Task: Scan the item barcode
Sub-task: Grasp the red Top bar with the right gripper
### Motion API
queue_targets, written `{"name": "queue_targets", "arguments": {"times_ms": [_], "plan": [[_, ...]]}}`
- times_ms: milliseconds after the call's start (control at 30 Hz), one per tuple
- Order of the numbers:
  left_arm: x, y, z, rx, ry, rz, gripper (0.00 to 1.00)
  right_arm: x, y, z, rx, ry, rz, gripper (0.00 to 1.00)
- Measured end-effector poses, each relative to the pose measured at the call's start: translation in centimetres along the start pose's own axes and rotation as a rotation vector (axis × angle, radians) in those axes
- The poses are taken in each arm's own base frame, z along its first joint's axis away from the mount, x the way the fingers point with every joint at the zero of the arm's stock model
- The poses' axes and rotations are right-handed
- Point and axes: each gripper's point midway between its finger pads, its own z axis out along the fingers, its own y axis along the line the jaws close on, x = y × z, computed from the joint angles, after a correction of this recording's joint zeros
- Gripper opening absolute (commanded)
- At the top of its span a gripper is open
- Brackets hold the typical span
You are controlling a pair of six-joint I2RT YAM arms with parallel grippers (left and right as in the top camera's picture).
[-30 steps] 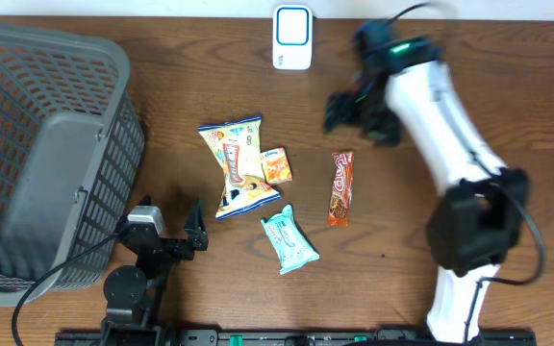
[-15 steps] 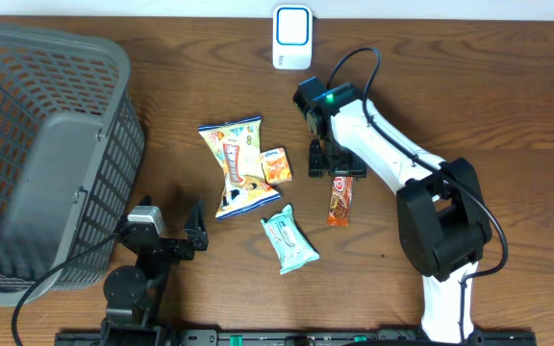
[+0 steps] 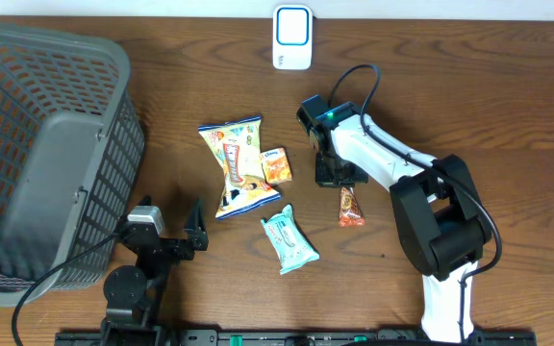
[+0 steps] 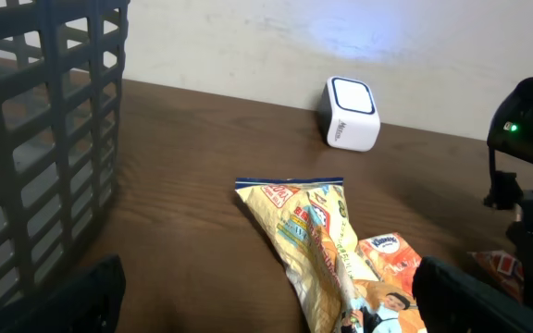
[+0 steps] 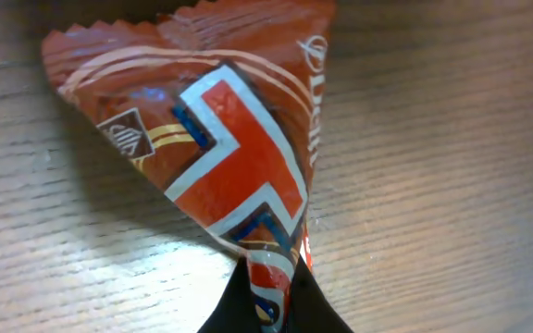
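Brown wood-grain table (image 3: 508, 86) set against a pale wall, which shows best in the left wrist view. A grey mesh basket (image 3: 46, 144) stands at the left. A white scanner (image 3: 291, 37) with a blue ring sits at the far edge, centre. Four items lie mid-table: a yellow chip bag (image 3: 234, 165), a small orange packet (image 3: 276, 165) touching its right side, a teal packet (image 3: 289, 238) nearer, and a red-brown snack bar (image 3: 350, 207) to the right. A second ago the right arm was raised far right, blurred and with jaws spread; half a second ago it stood over the bar's far end. The right gripper (image 3: 339, 178) has now come down and pressed together on that far end. The right wrist view confirms this: the wrapper (image 5: 220, 139) is drawn into a cone, its end pinched between the dark fingers (image 5: 229, 319). The bar has also shifted a little nearer and to the right, and it lies on the wood. The left gripper (image 3: 171, 233) rests near left with jaws spread wide, holding nothing. Judgement: the jaws have closed on the bar's end, but the pick step is not yet complete. The lift and the carry to the scanner are not yet done. No barcode shows on the visible face. The bar will likely need turning before the scanner. A pinch on the crimped end alone may let the bar swing or slip.
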Motion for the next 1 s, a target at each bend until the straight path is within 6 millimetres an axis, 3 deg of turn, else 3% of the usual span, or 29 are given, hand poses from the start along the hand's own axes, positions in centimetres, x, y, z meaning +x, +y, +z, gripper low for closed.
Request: {"name": "queue_targets", "arguments": {"times_ms": [133,367,533,733,833,1000], "plan": [[0.0,0.0,0.0,0.000,0.000,0.000,0.98,-0.1,1.7,-0.8,-0.124,0.035,-0.105,0.01],[0.0,0.0,0.0,0.000,0.000,0.000,0.98,0.0,5.8,-4.1,-0.598,0.089,-0.374,0.01],[0.0,0.0,0.0,0.000,0.000,0.000,0.98,0.2,6.4,-7.1,-0.918,0.085,-0.473,0.01],[0.0,0.0,0.0,0.000,0.000,0.000,0.98,2.1,7.2,-12.8,-1.319,0.090,-0.536,0.01],[0.0,0.0,0.0,0.000,0.000,0.000,0.98,2.6,7.6,-15.1,-1.458,0.061,-0.561,0.01],[0.0,0.0,0.0,0.000,0.000,0.000,0.98,2.8,7.8,-16.5,-1.550,-0.027,-0.636,0.01]]}}
